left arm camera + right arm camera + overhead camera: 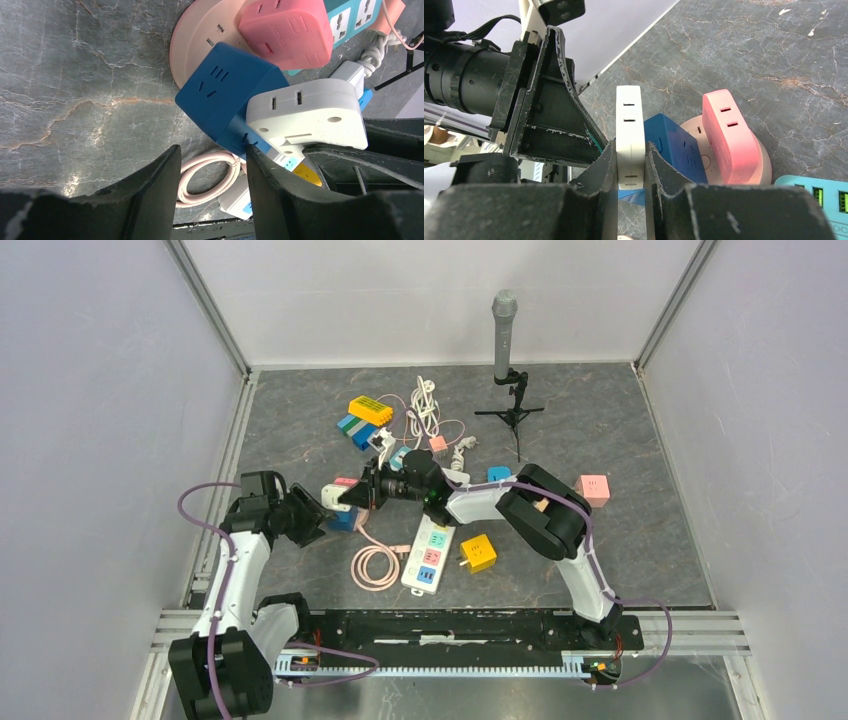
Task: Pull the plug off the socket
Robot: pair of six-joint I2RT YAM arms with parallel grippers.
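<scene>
The right gripper (630,167) is pinching the white plug (629,125) between its two fingers. The jaws are clamped on the plug's broad faces, and most of the plug is sticking out past the tips. Right behind the plug and butting against it, the blue socket cube (674,145) is held up off the table. Further out from those jaws, a pink plug (729,135) is standing on a round pink base (763,157).

The left gripper (212,170) is hovering low with its jaws apart and nothing clamped between them. A coil of pink cable (205,182) is showing through the gap. The blue socket cube is just past its fingertips, with its lower corner close to one of the fingers. Whether they are touching I cannot tell.
</scene>
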